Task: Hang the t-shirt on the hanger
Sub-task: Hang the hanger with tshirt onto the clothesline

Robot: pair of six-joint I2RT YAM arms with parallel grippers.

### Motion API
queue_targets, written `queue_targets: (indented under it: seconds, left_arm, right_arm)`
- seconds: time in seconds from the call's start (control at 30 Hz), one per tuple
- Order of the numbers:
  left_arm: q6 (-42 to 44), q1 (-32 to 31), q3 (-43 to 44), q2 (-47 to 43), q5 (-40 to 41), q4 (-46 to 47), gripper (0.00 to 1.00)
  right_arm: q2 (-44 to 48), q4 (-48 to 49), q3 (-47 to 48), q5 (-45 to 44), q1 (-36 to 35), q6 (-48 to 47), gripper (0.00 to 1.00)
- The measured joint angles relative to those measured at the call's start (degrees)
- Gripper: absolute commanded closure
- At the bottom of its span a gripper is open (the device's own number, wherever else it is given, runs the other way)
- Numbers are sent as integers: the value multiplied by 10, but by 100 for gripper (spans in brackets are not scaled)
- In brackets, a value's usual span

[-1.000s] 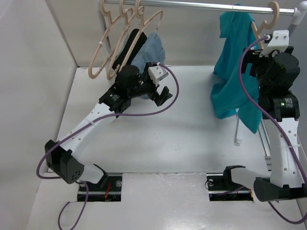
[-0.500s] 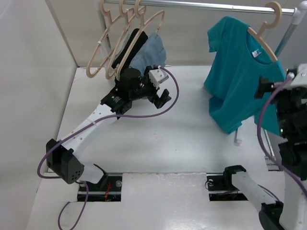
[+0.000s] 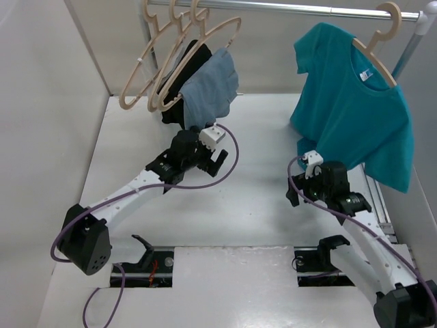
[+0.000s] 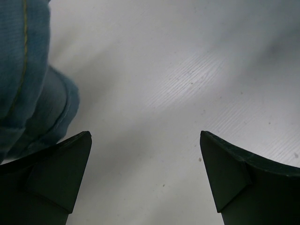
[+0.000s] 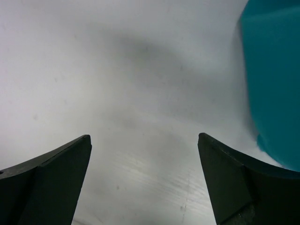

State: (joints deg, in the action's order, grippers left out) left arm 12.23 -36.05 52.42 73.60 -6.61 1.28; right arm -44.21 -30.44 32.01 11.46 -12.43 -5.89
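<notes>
Both arms have pulled down toward the white table (image 3: pixel 259 205), leaving the teal cloth t-shirt (image 3: pixel 355 116) hanging at upper right on the pale beige wooden hanger (image 3: pixel 379 41) — lopsided, so a shoulder might slip off. The wrist views show the right gripper (image 5: pixel 145 183) and left gripper (image 4: pixel 145 178) jaws spread and empty — the hanger shows only from above.

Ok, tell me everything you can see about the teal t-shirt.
The t-shirt is teal, short-sleeved, soft-looking cloth with a small white label inside the neck. It hangs on the pale hanger, whose hook sits over the metal rail at the back right. It drapes unevenly, with one sleeve sticking out to the left. Nothing else is seen touching it.
</notes>
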Motion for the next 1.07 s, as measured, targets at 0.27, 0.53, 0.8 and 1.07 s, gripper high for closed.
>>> queue_targets:
  seconds: [0.27, 0.53, 0.8, 1.07]
  left_arm:
    - [-19, 6, -102, -45, 43, 75, 0]
    - [-19, 8, -219, -64, 93, 160, 0]
    - [-19, 9, -260, -75, 117, 205, 0]
    - [-19, 9, -279, -87, 118, 225, 0]
  right_arm:
    - [35, 109, -22, -8, -4, 65, 0]
    - [-4, 120, -61, -5, -11, 111, 0]
    - [70, 121, -67, -19, -12, 119, 0]
    - [105, 126, -85, -27, -16, 129, 0]
